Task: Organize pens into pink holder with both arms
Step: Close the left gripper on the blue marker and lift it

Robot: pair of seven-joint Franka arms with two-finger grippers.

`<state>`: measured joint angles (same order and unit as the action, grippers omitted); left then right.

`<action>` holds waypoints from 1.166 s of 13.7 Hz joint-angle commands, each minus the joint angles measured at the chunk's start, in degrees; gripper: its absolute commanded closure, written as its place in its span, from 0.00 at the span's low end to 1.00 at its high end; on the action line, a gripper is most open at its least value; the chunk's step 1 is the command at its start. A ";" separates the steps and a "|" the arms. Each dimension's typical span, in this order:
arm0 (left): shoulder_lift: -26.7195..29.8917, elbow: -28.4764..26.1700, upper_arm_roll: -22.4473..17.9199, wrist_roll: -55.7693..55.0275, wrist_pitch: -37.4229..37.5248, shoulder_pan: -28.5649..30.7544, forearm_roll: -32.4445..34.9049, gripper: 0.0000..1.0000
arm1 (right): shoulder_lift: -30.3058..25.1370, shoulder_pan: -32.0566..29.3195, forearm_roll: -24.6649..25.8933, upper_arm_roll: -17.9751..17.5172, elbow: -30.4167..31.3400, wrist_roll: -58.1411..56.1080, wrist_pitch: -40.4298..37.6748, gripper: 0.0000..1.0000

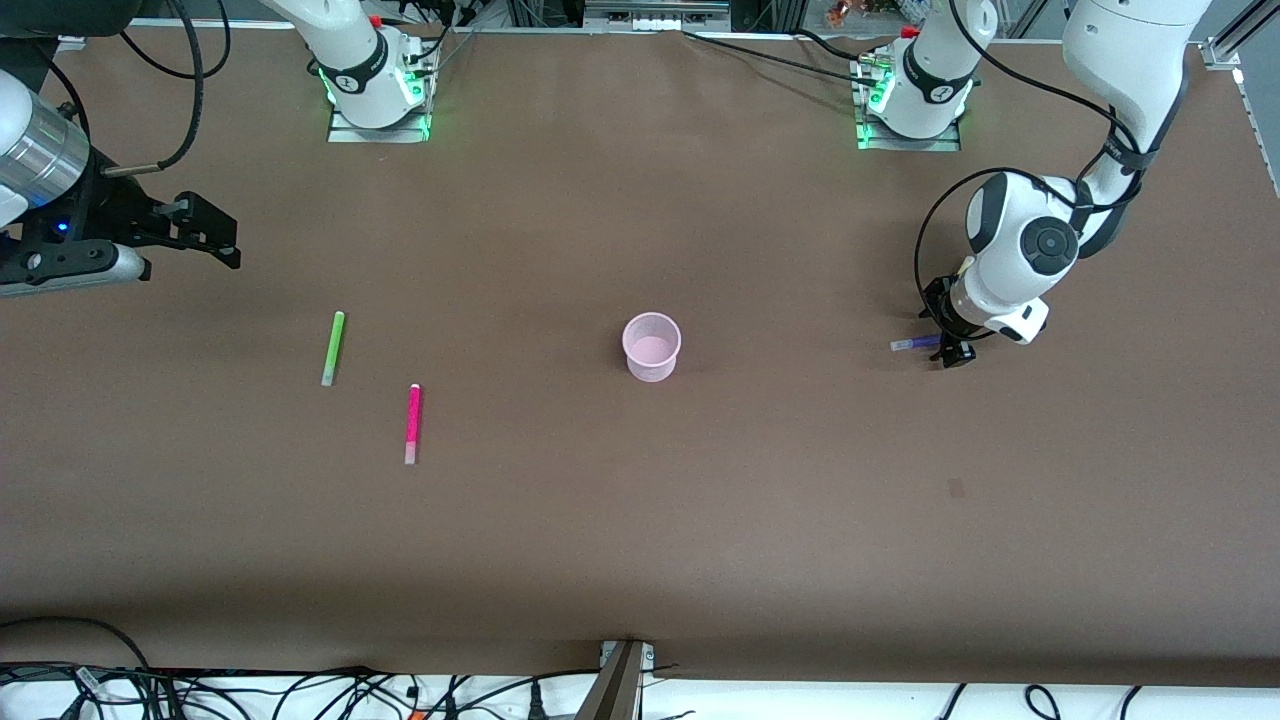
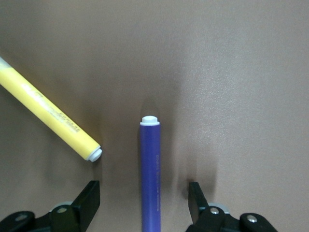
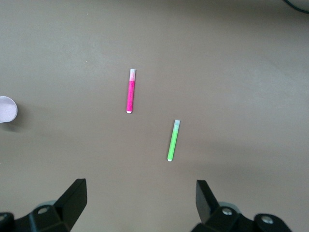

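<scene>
The pink holder stands upright and empty mid-table; it also shows at the edge of the right wrist view. The dark purple pen lies on the table toward the left arm's end. My left gripper is down at the table, open, with one finger on each side of the purple pen, not touching it. The yellow pen lies beside it, hidden by the arm in the front view. The lime green pen and magenta pen lie toward the right arm's end. My right gripper is open and empty, in the air.
A brown mat covers the whole table. The two arm bases stand along the edge farthest from the front camera. Cables hang below the table's near edge.
</scene>
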<state>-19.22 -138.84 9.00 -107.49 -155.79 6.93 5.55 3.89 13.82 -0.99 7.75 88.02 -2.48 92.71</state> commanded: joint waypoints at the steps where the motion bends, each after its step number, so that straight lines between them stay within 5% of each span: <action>1: 0.59 -0.90 0.05 -1.41 -1.71 0.28 1.48 0.42 | 0.50 0.51 0.99 -0.11 -1.36 0.28 -0.68 0.00; 5: 0.85 -0.90 0.05 -1.41 -1.71 0.28 1.48 0.99 | 0.85 0.60 0.81 0.16 -1.27 -0.51 -0.42 0.00; 11: 8.92 2.42 2.58 -1.32 3.01 -1.22 1.48 1.00 | 0.94 0.60 0.46 0.16 -1.27 -0.42 -0.51 0.00; 16: 10.00 24.72 10.67 -1.76 28.05 -2.62 2.62 1.00 | 0.94 0.51 0.46 0.16 -1.36 -0.42 -0.51 0.00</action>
<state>-7.92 -123.05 18.04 -108.08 -135.78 5.20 5.91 4.27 14.08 -0.99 7.74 88.02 -2.59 92.70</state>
